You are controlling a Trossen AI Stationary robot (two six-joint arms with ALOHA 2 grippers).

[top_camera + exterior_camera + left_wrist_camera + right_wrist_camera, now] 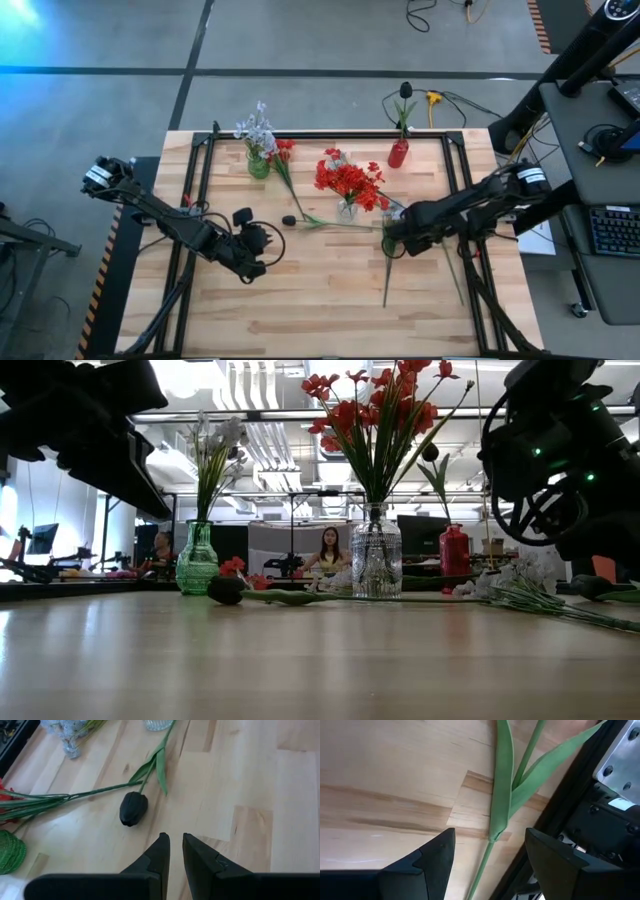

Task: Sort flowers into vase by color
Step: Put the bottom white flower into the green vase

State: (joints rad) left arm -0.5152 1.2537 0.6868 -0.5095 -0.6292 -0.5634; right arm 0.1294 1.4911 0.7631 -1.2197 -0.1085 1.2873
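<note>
Lay flat on the pale wooden surface (330,300), thin green stem with long leaves (501,795), framed by spread right pincer (490,857) hovering above, nothing grasped. Seemed pre-grasp: needed lowering and clenching on stem. Waited nearly clenched, empty, left pincer (175,845) near dark blackish tulip head (133,808).

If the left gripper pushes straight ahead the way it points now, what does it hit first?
Most likely the bare table top beside the dark blossom, which lies slightly off the left gripper centerline; depth is unclear, so it might slip just past.
</note>
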